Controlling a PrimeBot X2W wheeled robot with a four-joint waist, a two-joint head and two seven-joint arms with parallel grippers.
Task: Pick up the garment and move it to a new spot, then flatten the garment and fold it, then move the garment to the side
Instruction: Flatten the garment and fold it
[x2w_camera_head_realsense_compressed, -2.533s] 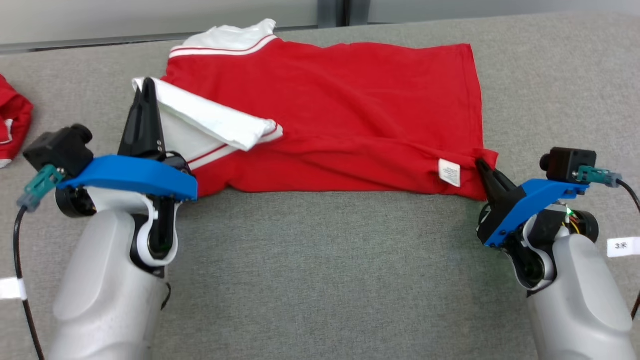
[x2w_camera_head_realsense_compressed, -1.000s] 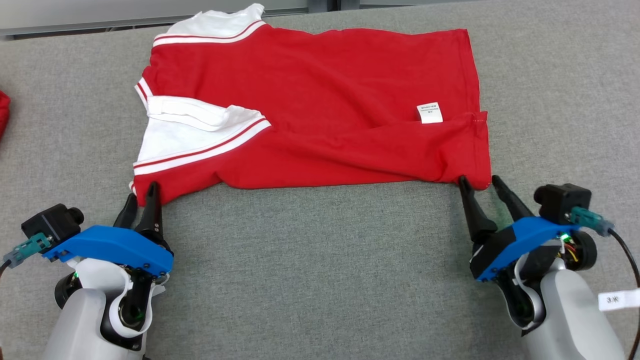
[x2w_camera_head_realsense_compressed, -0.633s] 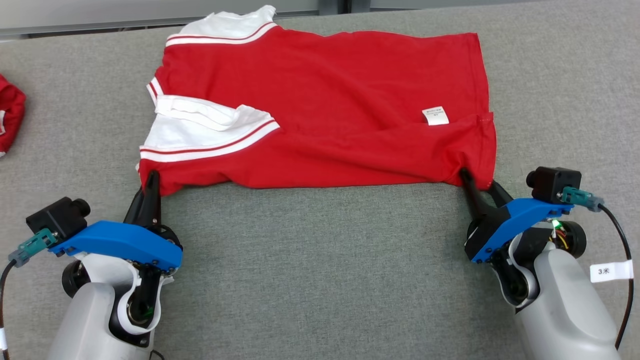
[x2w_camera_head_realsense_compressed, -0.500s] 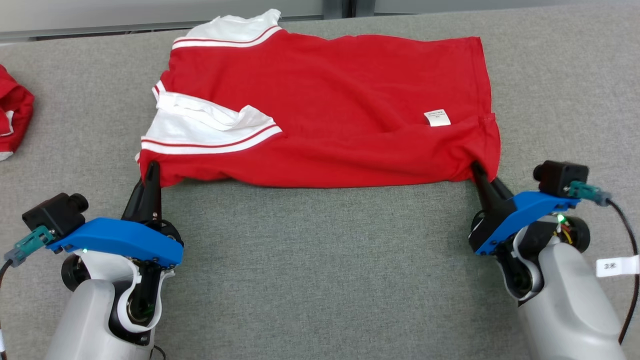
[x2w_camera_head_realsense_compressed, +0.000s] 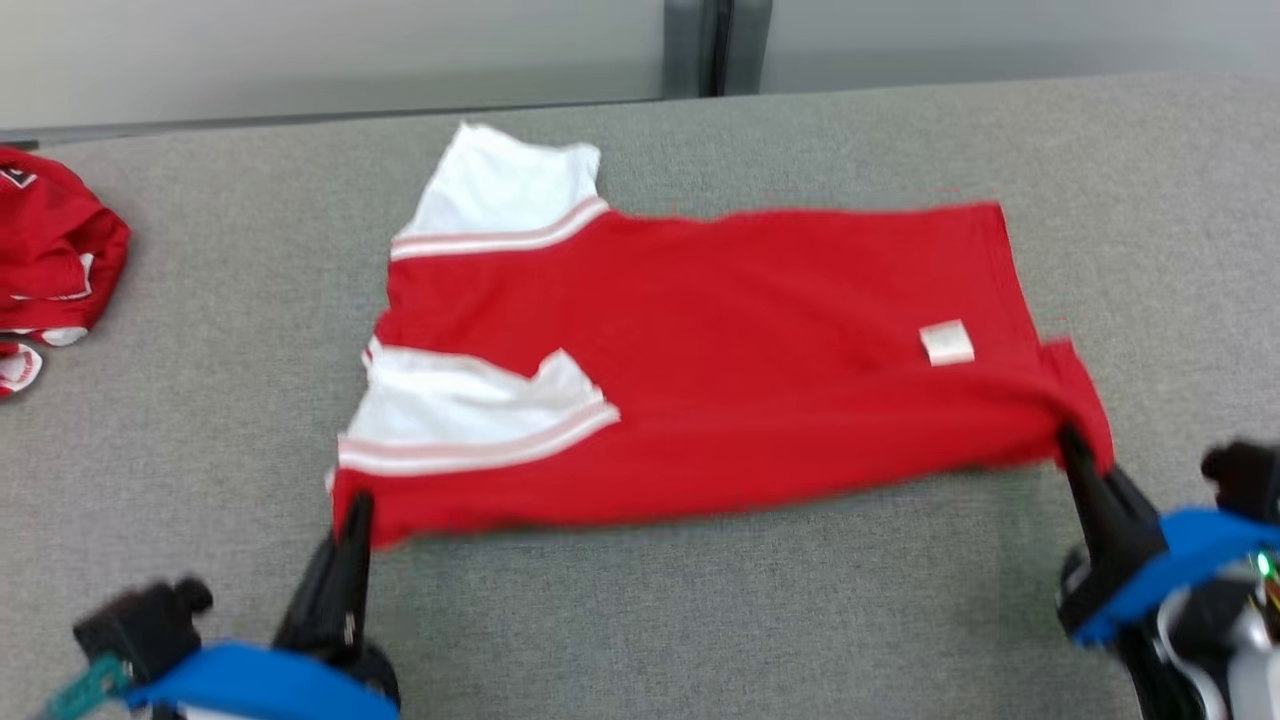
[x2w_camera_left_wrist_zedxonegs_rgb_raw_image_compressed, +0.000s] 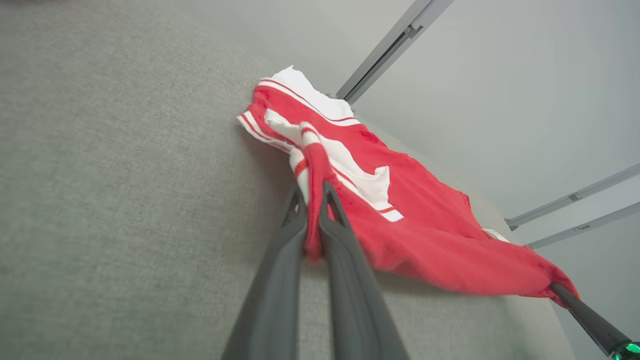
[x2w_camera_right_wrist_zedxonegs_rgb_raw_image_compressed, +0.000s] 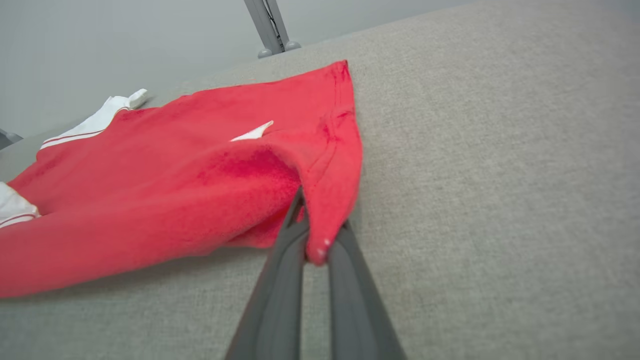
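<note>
1. The garment (x2w_camera_head_realsense_compressed: 720, 380), a red shirt with white sleeves, lies spread across the middle of the grey worktop (x2w_camera_head_realsense_compressed: 640, 620). Its far side runs toward the back edge, and its near side is raised a little at both near corners.
2. The left gripper (x2w_camera_left_wrist_zedxonegs_rgb_raw_image_compressed: 312, 200) has its fingers pressed together on the near corner at the sleeve end. The right gripper (x2w_camera_right_wrist_zedxonegs_rgb_raw_image_compressed: 314, 240) pinches the near corner at the hem end in the same way.
3. To my eye it is light, thin and floppy. The cloth between the two grips sags and creases, so it will drape rather than hold a shape. I would guess it drags and bunches on the fabric-covered top instead of sliding cleanly.
4. Corners and hemmed edges look like the best places to take it, since the doubled cloth gives those narrow fingers something to bite. A hold in the middle would only gather a lump.
5. The wrist views show how little is caught: just a tip of red pokes back between each pair of fingers. The blurred head view does not make that clear.
6. The head view gives the whole outline instead: a white sleeve (x2w_camera_head_realsense_compressed: 470, 410) folded over the red, a small label (x2w_camera_head_realsense_compressed: 946, 343) near the right end, and a separate red bundle (x2w_camera_head_realsense_compressed: 50, 250) at the worktop's left edge.
</note>
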